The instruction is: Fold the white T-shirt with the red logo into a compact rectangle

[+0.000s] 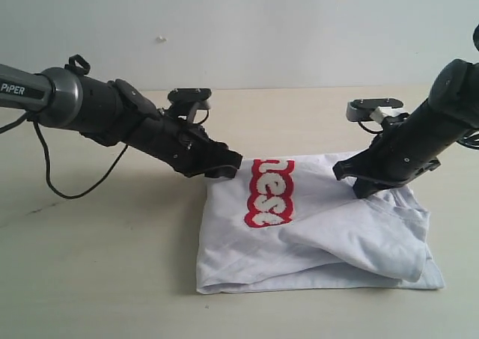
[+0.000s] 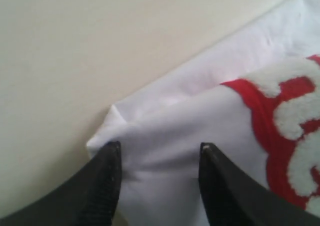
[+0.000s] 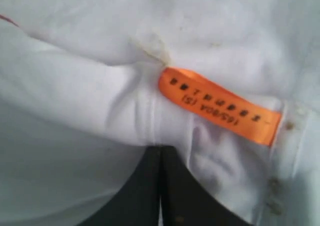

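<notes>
EDITOR: Where does the white T-shirt lie from your left gripper?

ME: It is folded on the pale table, with one folded corner directly between my left fingers. They stand apart, both over the cloth. The red logo lies near one finger, outside the gap

EDITOR: And on the right?

ME: My right gripper rests on the shirt's collar edge, jaws pressed together, with the tips touching puckered white cloth. The orange neck tag lies just ahead of the tips. I cannot tell whether a fold is caught between the jaws. In the exterior view the shirt spreads between my two grippers and out in front of both. A loose flap is folded over on my right gripper's side, and the logo sits nearer my left
</notes>
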`<state>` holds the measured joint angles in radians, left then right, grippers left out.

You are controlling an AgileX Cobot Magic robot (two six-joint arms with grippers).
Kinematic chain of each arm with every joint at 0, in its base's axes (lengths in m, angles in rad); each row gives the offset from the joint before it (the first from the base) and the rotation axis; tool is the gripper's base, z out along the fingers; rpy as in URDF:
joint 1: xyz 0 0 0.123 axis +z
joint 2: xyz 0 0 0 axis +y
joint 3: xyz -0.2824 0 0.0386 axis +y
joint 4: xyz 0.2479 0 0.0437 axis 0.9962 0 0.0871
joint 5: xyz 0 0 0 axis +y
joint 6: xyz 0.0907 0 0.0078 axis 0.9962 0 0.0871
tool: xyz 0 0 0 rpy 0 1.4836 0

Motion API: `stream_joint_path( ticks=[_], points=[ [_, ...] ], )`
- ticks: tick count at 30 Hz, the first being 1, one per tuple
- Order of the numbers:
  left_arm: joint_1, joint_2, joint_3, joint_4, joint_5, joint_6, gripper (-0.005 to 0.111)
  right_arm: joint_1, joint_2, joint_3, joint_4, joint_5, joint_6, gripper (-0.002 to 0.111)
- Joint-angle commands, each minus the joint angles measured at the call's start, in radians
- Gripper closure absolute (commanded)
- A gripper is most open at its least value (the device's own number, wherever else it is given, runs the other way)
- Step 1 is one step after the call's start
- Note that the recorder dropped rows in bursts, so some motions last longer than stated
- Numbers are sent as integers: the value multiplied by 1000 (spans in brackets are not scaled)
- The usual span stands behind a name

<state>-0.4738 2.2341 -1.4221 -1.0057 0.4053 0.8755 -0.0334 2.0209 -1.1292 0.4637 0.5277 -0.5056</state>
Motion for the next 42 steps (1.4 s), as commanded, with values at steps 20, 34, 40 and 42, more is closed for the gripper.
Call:
stream_joint_path(
  ticks=[20,34,40,42],
  points=[
    [-152,34,0,4,413,-21,62,86,-9,-4,8,412,-122,108],
    [-103,-25,0,93,423,-72,62,86,-105,-4,-120,248,61,108],
    [-24,-93,0,97,438,-72,62,86,-180,-4,-292,207,210,108],
    [-13,-92,0,97,461,-72,62,86,-180,-4,-318,201,249,108]
  ],
)
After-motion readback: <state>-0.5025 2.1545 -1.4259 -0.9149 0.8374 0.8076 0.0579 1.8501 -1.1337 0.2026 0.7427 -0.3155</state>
